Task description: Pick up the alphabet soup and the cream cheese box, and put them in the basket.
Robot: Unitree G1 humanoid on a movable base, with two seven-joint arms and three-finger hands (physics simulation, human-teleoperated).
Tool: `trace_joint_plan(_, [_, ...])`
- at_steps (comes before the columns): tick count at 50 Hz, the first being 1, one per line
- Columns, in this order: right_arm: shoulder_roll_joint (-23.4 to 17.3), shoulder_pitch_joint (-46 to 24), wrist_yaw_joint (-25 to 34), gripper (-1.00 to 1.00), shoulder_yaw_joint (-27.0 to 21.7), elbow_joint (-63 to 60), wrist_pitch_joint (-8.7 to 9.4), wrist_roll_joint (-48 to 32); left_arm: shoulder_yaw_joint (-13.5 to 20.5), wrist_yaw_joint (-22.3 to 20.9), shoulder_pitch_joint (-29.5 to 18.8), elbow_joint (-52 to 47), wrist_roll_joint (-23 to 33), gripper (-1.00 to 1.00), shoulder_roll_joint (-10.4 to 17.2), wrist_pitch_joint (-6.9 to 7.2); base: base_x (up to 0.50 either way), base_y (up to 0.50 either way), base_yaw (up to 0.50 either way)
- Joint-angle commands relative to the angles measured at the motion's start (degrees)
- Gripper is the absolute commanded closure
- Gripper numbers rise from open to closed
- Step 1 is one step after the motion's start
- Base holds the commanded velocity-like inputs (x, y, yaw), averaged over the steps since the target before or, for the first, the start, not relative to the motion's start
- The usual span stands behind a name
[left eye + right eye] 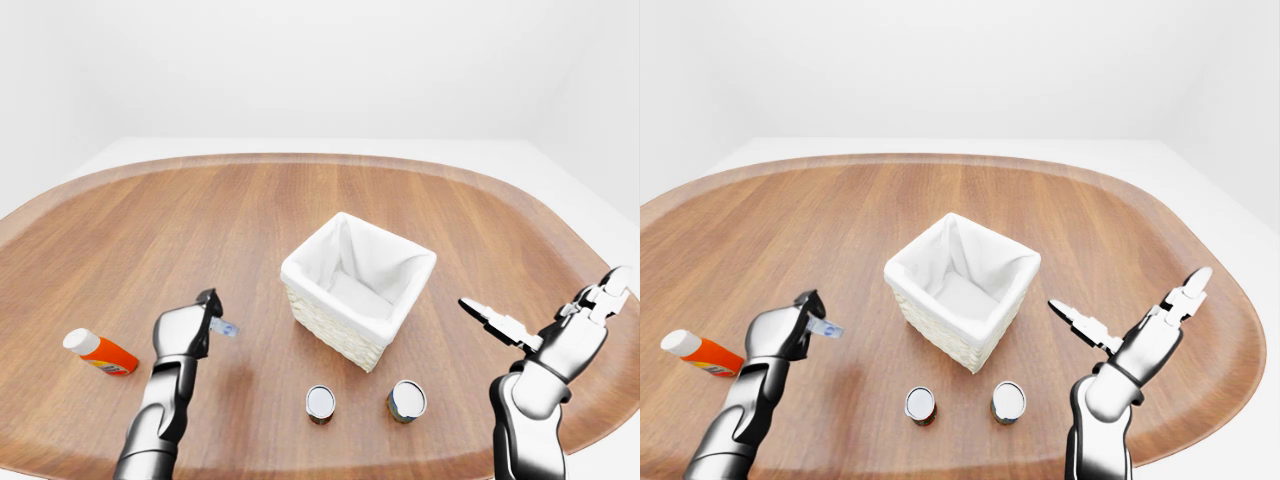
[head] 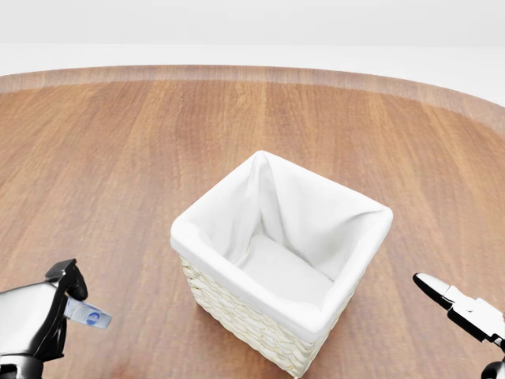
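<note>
My left hand is shut on a small pale-blue and white cream cheese box, held above the table to the left of the basket. The basket is wicker with a white cloth liner and nothing shows inside it. Two cans stand below the basket in the left-eye view, one on the left and one on the right. I cannot tell which of them is the alphabet soup. My right hand hovers open to the right of the basket, fingers spread and holding nothing.
An orange bottle with a white cap lies on the wooden table at the far left. The table's rounded edge runs close below the cans in the left-eye view.
</note>
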Motion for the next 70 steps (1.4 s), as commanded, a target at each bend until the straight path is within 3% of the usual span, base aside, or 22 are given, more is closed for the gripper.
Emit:
trace_joint_plan(1, [-0.1, -0.1, 0.0, -1.00, -0.1, 0.3, -0.04, 0.1, 4.1, -5.5, 0.8, -10.6, -5.8, 1.00, -0.9, 0.00, 0.00, 0.00, 0.00])
trace_joint_plan(6, [-0.1, -0.1, 0.0, -1.00, 0.0, 0.1, 0.03, 0.1, 6.2, -9.5, 1.3, -17.4, -8.0, 1.00, -1.7, 0.00, 0.00, 0.00, 0.00])
trace_joint_plan(29, [0.0, 0.1, 0.0, -1.00, -0.2, -0.2, -0.25, 0.4, 6.7, -11.5, 1.6, -22.1, -10.9, 1.00, -3.2, 0.00, 0.00, 0.00, 0.00])
trace_joint_plan(36, [0.1, 0.3, 0.0, -1.00, -0.3, -0.7, 0.00, 0.5, 6.4, -11.5, -0.4, -20.6, -12.5, 1.00, -3.0, 0.00, 0.00, 0.00, 0.00])
trace_joint_plan(56, [0.3, 0.4, 0.0, -1.00, -0.2, -0.9, -0.26, 0.6, 5.0, -21.3, -3.6, -33.3, -12.2, 1.00, -4.9, 0.00, 0.00, 0.00, 0.00])
trace_joint_plan(64, [0.3, 0.5, 0.0, -1.00, -0.4, -0.9, -0.22, 0.7, 4.2, -25.6, -6.8, -37.8, -11.5, 1.00, -4.9, 3.67, 0.00, 0.00, 0.00])
trace_joint_plan(66, [0.3, 0.5, 0.0, -1.00, -0.3, -0.8, -0.32, 0.6, 3.9, -27.5, -8.1, -39.6, -11.2, 1.00, -4.9, 5.29, 0.00, 0.00, 0.00])
trace_joint_plan(70, [0.2, 0.3, 0.0, -1.00, -0.3, -0.8, -0.10, 0.7, 3.2, -29.3, -10.1, -41.3, -10.5, 1.00, -4.7, 6.61, 0.00, 0.00, 0.00])
